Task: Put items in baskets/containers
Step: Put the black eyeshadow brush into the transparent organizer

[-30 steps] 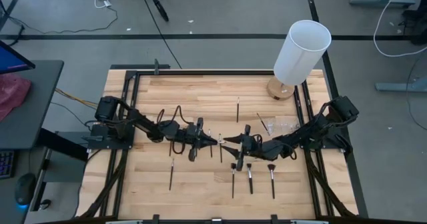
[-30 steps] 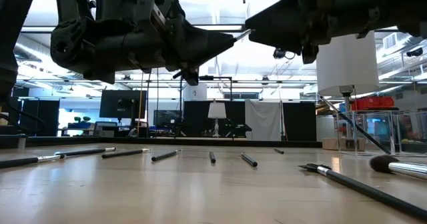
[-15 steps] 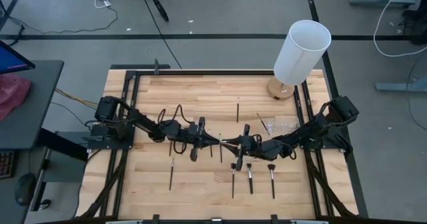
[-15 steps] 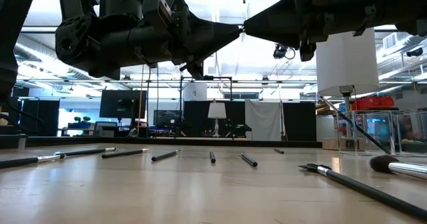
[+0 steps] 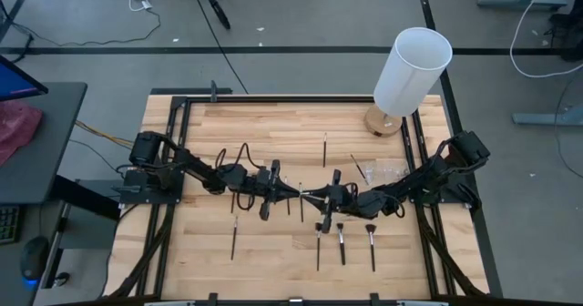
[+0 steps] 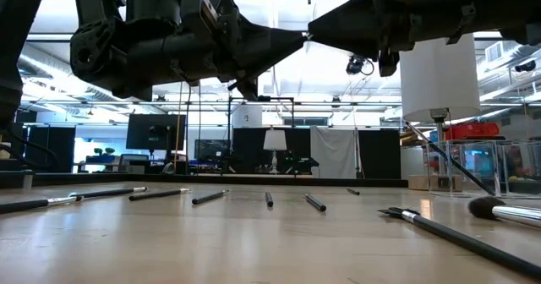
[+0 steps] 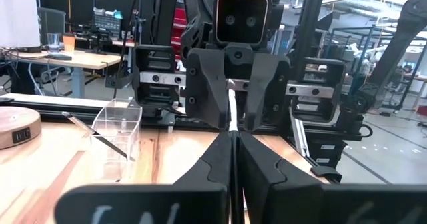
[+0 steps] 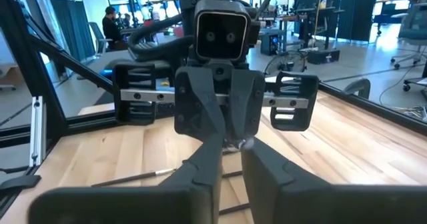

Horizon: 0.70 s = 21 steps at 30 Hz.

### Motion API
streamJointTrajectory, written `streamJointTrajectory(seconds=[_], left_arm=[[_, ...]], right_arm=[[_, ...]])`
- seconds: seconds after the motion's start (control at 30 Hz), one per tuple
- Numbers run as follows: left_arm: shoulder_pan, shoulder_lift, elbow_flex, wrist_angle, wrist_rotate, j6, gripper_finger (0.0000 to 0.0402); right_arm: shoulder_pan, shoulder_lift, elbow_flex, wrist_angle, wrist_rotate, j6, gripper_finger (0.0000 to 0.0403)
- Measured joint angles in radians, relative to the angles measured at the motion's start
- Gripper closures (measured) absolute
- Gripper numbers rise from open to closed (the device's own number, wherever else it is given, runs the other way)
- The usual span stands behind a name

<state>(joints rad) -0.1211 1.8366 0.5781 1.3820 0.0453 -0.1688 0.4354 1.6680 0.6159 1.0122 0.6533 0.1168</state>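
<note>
The left gripper (image 5: 294,193) is clamped on a thin dark brush with a silver ferrule (image 7: 231,117), held in mid-air tip to tip with the right gripper (image 5: 310,195). Whether the right one grips it I cannot tell, so an early release could drop the brush. The small clear plastic holder (image 5: 387,170), behind the right gripper, is barely visible.

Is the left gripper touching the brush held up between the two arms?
Touching. The left wrist view shows the left gripper with its fingers shut on the thin brush.
</note>
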Motion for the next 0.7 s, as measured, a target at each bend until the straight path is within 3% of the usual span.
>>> streamJointTrajectory(seconds=[0.17,0.4,0.7], left_arm=[[0.000,0.000,0.000,-0.001,-0.008,0.000,0.0383],[0.000,0.000,0.000,0.000,-0.004,-0.001,0.0378],[0.000,0.000,0.002,-0.031,-0.047,0.043,0.0339]], right_arm=[[-0.004,0.000,0.000,0.000,0.000,0.002,0.0324],[-0.004,0.000,0.000,-0.001,-0.001,-0.011,0.0388],[0.014,-0.019,0.000,-0.031,0.072,-0.024,0.0397]])
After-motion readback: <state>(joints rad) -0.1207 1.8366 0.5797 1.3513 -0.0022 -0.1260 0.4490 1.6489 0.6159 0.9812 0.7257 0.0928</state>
